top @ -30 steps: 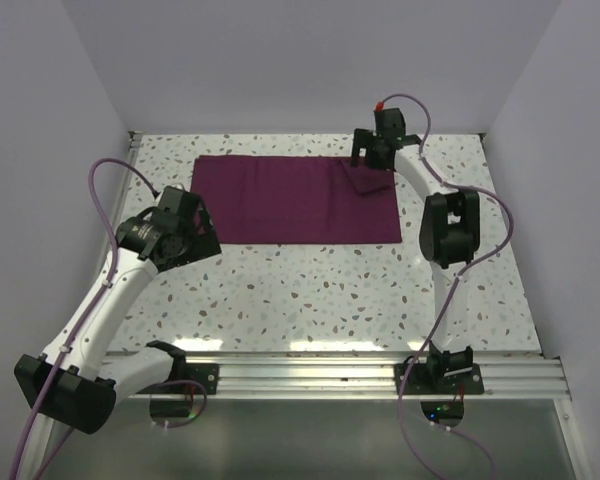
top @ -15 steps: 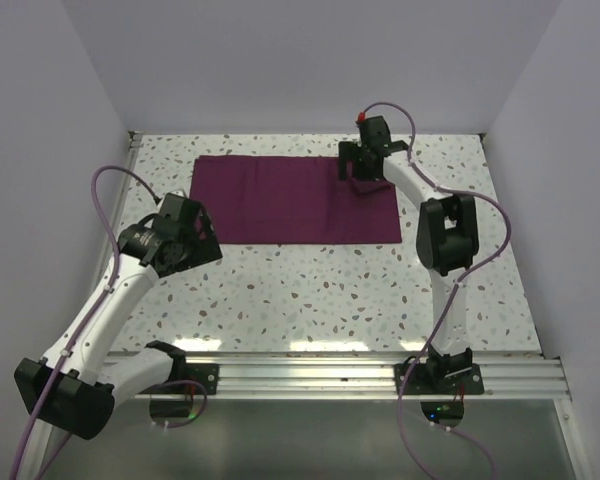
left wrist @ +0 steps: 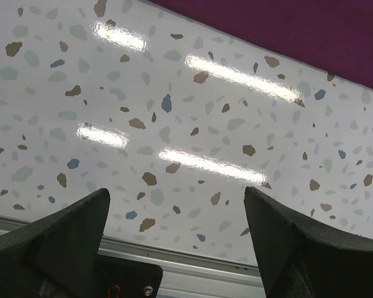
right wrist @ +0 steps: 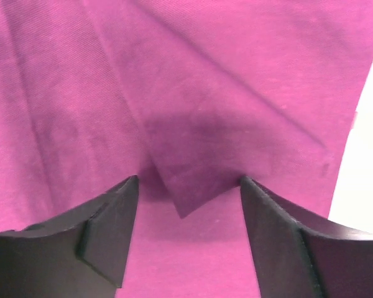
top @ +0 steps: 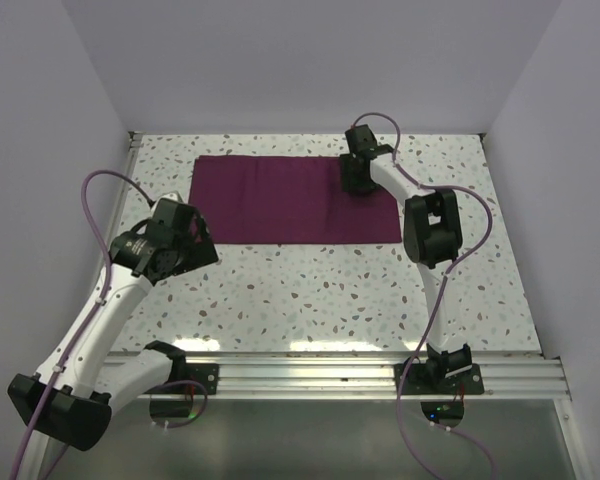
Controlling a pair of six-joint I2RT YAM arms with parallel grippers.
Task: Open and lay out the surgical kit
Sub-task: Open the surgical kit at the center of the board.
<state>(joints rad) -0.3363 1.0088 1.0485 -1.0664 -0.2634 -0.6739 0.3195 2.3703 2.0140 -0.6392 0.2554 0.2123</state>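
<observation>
The dark purple cloth wrap (top: 280,200) lies flat and rectangular at the back of the table. My right gripper (top: 358,184) is low over its right part, open. In the right wrist view the cloth (right wrist: 81,93) fills the frame, and a folded corner flap (right wrist: 193,180) points down between my open right gripper's (right wrist: 188,180) fingers without being pinched. My left gripper (top: 200,245) hangs open and empty by the cloth's near left corner. The left wrist view shows it (left wrist: 176,190) above bare table, with the cloth's edge (left wrist: 311,31) at the top right. No steel tray or instruments show.
The speckled table (top: 310,290) runs from the cloth to the metal rail (top: 380,375) at the near edge. The rail also shows in the left wrist view (left wrist: 193,273). White walls close in the back and both sides. A strip of table (right wrist: 367,186) shows right of the cloth.
My right gripper has moved left and down from the cloth's far right corner onto the cloth, over the folded flap. My left arm has drifted slightly left and nearer.
</observation>
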